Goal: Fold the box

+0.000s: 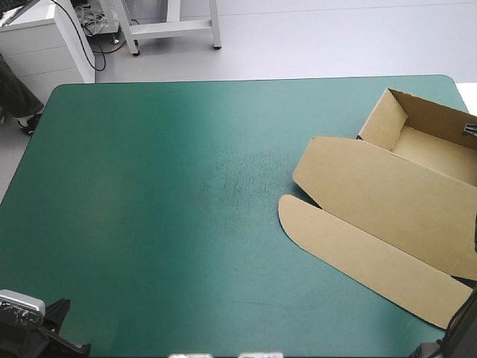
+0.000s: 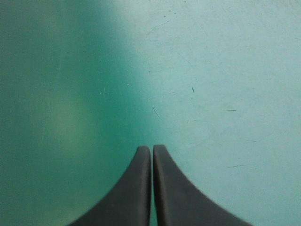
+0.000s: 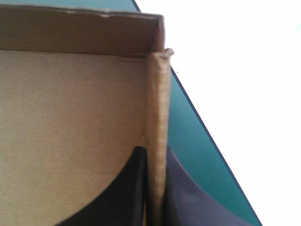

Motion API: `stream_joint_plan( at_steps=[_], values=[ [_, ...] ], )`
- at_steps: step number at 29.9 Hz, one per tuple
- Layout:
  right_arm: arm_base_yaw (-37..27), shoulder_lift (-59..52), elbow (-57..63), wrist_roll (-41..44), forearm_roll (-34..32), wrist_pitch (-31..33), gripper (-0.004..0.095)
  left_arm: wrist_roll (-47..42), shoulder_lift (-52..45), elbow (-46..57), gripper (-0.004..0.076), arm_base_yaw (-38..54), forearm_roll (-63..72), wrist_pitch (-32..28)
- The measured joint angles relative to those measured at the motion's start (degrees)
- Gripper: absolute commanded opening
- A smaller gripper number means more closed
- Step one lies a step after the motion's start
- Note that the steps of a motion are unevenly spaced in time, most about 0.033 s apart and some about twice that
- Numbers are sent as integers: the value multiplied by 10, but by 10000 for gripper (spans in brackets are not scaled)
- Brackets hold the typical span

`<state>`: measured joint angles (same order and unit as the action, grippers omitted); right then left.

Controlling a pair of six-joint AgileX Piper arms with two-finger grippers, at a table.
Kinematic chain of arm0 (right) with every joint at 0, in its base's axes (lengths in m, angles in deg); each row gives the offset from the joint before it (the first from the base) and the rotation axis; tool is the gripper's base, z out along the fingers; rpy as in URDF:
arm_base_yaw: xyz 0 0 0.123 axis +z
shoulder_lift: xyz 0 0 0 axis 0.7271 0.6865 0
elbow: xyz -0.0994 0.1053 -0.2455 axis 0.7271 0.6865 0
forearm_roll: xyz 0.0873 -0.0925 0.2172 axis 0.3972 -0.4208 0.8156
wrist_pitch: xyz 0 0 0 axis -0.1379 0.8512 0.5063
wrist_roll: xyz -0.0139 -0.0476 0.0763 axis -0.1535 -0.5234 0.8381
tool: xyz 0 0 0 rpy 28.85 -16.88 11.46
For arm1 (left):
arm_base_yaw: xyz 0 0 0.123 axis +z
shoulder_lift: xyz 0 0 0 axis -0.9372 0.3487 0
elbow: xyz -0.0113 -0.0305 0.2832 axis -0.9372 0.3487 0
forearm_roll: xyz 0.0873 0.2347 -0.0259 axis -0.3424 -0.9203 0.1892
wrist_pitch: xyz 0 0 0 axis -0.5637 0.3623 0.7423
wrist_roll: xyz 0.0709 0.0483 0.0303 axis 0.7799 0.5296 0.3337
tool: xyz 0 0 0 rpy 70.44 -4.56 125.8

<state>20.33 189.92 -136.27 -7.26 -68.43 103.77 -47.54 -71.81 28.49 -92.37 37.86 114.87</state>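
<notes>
Left gripper (image 2: 151, 149): pressed together, pointing down at the bare teal-green cover (image 2: 225, 70). Right gripper (image 3: 156, 151): pinching a raised wall of the brown box (image 1: 387, 195), an open tray at the far right corner, lid flat

We're looking at the table (image 1: 30, 160) with its teal-green cover (image 1: 134, 224), and lying on it is the brown box (image 1: 387, 201), an open tray with its walls up and its lid flat on the cover. The tray end of the box sits by the table's far right corner, with the lid and a long rounded flap spreading out from it toward the near edge. Just left of the box we can make out some faint dark scuffs (image 1: 238, 175) on the cover.
</notes>
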Motion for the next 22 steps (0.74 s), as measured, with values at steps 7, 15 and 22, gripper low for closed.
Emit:
stream_joint_plan(
  at_steps=[7, 15, 22],
  values=[
    [-1, 0, 0, -9, 2, -2, 172, -1, 0, 0, -8, 0, -1, 1],
    [-1, -5, -6, -27, 22, -2, 493, -1, 0, 0, -8, 0, -1, 4],
    [-1, -79, -23, -28, 35, 0, 492, -1, 0, 0, -8, 0, -1, 18]
  ],
)
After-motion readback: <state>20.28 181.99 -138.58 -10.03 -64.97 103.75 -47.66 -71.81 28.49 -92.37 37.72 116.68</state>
